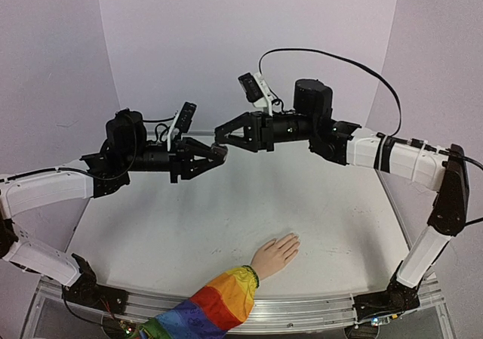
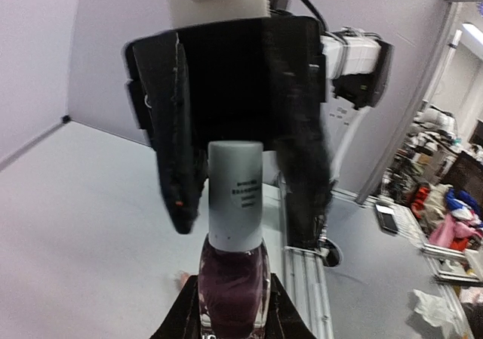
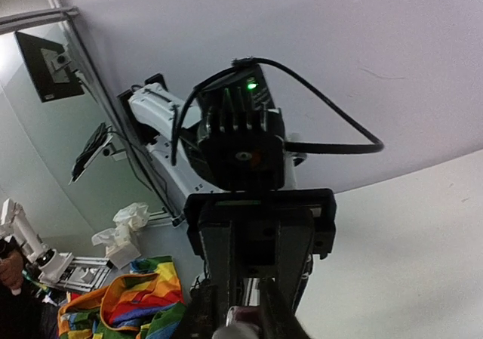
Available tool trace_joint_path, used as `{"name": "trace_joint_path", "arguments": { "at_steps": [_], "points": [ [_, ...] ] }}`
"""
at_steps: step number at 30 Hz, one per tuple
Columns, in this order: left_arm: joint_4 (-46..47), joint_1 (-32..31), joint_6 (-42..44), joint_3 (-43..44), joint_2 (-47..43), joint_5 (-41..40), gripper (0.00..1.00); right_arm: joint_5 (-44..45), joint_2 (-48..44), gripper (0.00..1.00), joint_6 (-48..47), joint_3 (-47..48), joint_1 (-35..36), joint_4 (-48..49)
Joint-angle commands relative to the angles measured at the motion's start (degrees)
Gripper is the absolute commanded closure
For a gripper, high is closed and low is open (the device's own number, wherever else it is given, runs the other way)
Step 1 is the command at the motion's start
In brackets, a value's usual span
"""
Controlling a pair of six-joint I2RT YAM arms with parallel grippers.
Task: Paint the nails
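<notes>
A pale cap (image 3: 240, 320) sits between the right jaws.

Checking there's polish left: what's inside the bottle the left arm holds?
Dark purple polish shows through the glass of the bottle. Its grey cap covers the neck, so any brush inside cannot be seen.

Nails (image 1: 292, 240) too small to make out; on fingertips of pale peach mannequin hand (image 1: 275, 254), palm down on surface (image 1: 189, 226) near front edge, rainbow sleeve (image 1: 219, 303).
</notes>
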Motion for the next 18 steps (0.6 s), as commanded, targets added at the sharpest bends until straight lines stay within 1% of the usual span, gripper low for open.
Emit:
{"name": "trace_joint_path", "arguments": {
  "at_steps": [1,3,5,7,10,14,18],
  "points": [
    [-0.87,-0.55,5.93,1.35,-3.31,-19.49,1.0,18.58,-5.67,0.35,0.72,1.8,-1.04,-6.11],
    [-3.95,-3.57,11.74,2.14,-3.59,-30.16,1.0,28.85,-5.8,0.25,0.77,2.71,-1.08,-11.84],
    [-5.38,-6.6,16.61,2.95,-3.09,-41.09,1.0,35.11,-5.94,0.21,2.15,2.95,-1.17,-15.18],
    [-5.76,-8.49,18.49,3.66,-2.43,-48.77,1.0,35.99,-5.35,0.2,3.86,4.19,-0.89,-16.55],
    [-5.69,-10.47,19.45,4.46,-1.23,-56.83,1.0,38.53,-3.87,0.25,7.22,6.62,0.36,-18.67],
    [-5.6,-12.25,19.93,5.66,0.52,-61.34,1.0,41.38,-2.56,0.27,9.42,8.66,2.21,-19.46],
    [-5.52,-12.66,19.77,6.65,1.61,-61.97,1.0,41.6,-0.78,0.29,10.58,9.91,3.14,-19.5]
  ]
}}
